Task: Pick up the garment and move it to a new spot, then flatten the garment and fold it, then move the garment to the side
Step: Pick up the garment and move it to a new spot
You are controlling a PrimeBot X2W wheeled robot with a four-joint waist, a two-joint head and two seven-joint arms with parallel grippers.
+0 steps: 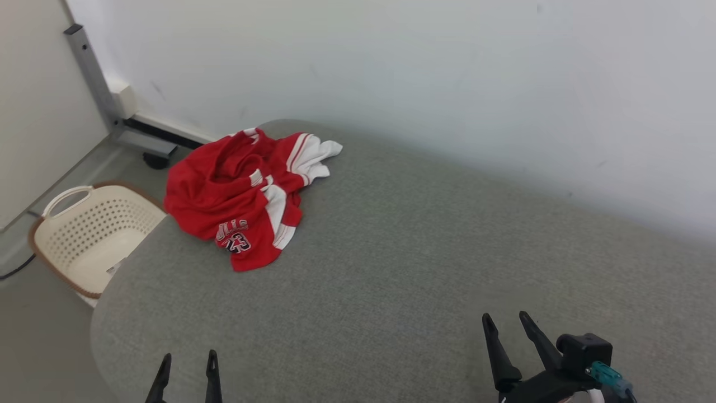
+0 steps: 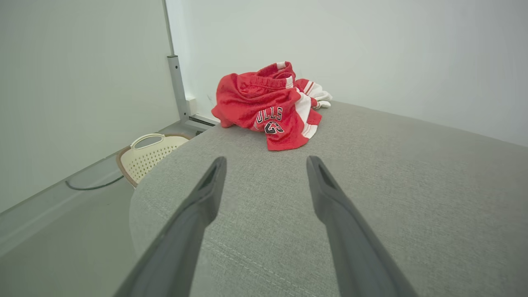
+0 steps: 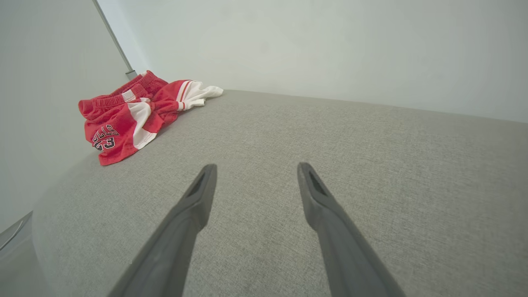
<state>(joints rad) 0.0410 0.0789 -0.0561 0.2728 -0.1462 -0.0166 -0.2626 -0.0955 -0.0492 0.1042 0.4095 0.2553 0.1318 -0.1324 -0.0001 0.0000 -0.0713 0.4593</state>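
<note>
The garment [image 1: 240,196] is a red and white pair of sports shorts with black lettering, lying crumpled at the far left corner of the grey padded surface [image 1: 403,268]. It also lies ahead in the left wrist view as the garment [image 2: 268,107] and at the upper left in the right wrist view as the garment [image 3: 128,115]. My left gripper [image 1: 189,361] hovers open near the front edge, well short of the garment. My right gripper [image 1: 508,319] stands open at the lower right, far from it. Nothing is between either pair of fingers.
A cream perforated laundry basket [image 1: 84,235] sits on the floor beside the surface's left edge. A grey metal post [image 1: 92,73] and a dark baseboard run along the white wall behind. A cable [image 2: 90,185] lies on the floor.
</note>
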